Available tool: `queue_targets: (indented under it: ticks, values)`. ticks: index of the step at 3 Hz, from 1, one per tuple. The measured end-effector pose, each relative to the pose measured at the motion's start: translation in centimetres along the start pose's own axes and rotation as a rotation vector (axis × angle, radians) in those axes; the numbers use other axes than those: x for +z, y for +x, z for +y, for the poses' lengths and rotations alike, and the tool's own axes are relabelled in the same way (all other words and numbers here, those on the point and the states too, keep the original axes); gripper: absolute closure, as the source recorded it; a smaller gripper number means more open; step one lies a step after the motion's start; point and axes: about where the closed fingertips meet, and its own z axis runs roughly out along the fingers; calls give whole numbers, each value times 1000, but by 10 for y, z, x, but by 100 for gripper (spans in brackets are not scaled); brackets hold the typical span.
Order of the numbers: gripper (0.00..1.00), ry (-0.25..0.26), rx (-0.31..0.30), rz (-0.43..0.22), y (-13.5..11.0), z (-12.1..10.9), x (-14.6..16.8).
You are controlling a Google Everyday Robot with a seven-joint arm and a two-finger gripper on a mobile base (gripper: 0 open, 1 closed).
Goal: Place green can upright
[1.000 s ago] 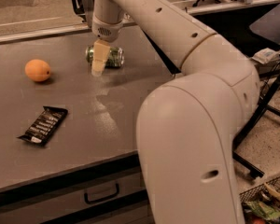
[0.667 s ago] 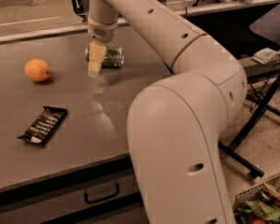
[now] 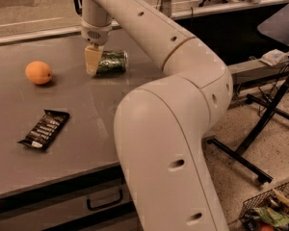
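Found the green can lying sideways on the table, gripper low against one end, grip impossible to tell; standing-up not yet done.

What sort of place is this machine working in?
Likely a lab or office test area: a grey worktable with a drawer, a black equipment stand on speckled floor, a wire basket. The gripper sits at one end of the green can lying there.

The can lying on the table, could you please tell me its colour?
The can is green with pale mottling, beside the claw; camera view.
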Motion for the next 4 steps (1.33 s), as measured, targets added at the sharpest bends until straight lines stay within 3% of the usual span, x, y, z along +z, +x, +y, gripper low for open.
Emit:
queue_targets:
  ticks: [1, 2, 3, 4]
  values:
    - [72, -7, -17, 0, -5, 0, 3]
    - [94, 3, -50, -91, -26, 1, -20]
    - [100, 22, -43, -308, -61, 2, -75]
    - [100, -9, 30, -522, -70, 2, -106]
